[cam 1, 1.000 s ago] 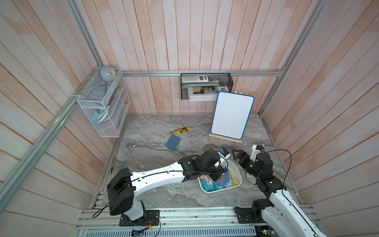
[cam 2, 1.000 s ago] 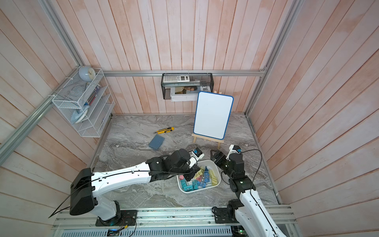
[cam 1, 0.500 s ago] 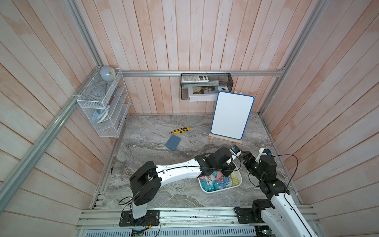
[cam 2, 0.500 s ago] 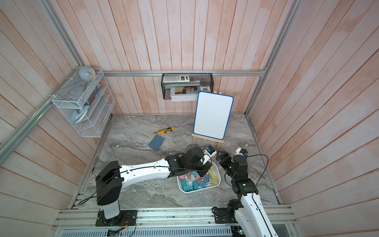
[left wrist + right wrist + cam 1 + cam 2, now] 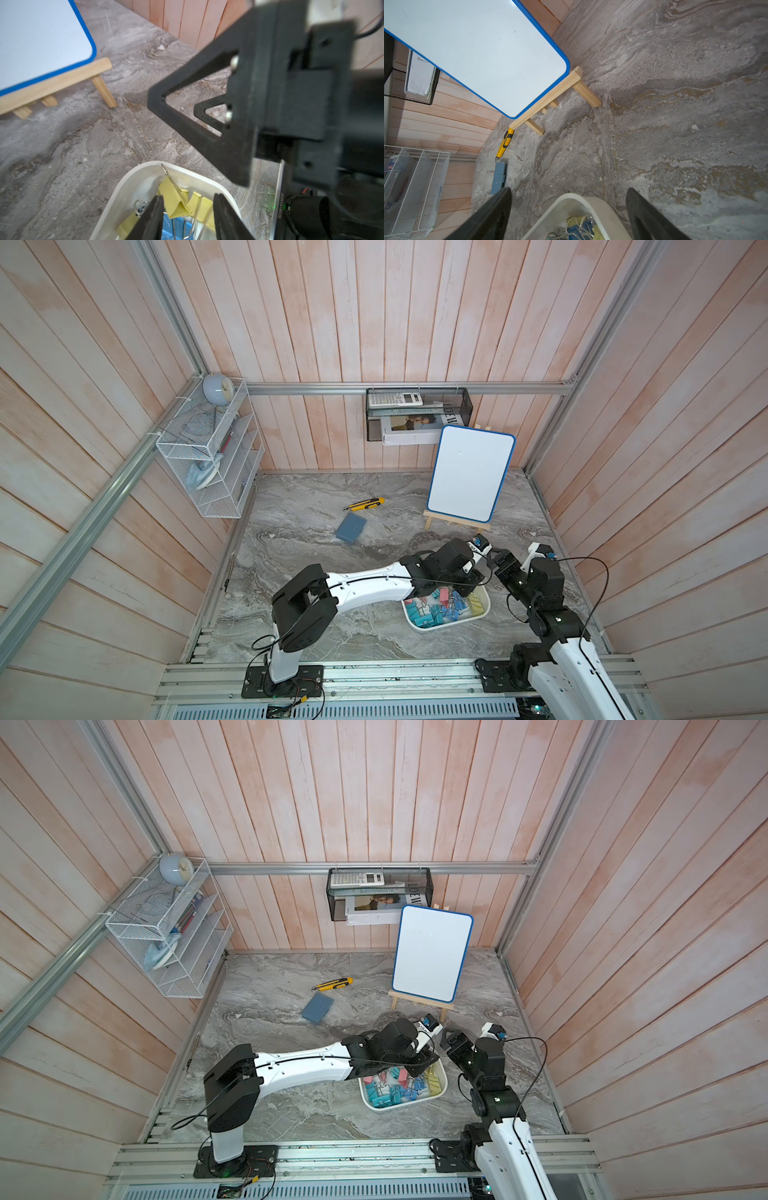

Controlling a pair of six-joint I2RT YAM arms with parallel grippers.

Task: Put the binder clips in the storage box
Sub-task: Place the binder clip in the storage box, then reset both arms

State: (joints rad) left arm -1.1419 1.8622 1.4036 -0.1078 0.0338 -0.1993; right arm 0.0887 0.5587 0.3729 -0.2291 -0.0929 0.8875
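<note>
Top and wrist views. The storage box (image 5: 448,624) sits near the front right of the marble counter (image 5: 316,605) and holds a heap of binder clips (image 5: 435,610) in teal, blue, pink and yellow. The left claw (image 5: 188,218) hangs over the box's far end with its jaws apart. A yellow clip (image 5: 174,199) lies in the box between them; whether it touches a finger cannot be told. The right claw (image 5: 569,216) hangs above the same end, jaws wide apart and empty. Beyond the box stands a whiteboard (image 5: 469,472) on a wooden easel. A utility knife (image 5: 365,504) and a blue-grey pad (image 5: 351,527) lie well apart from the box.
</note>
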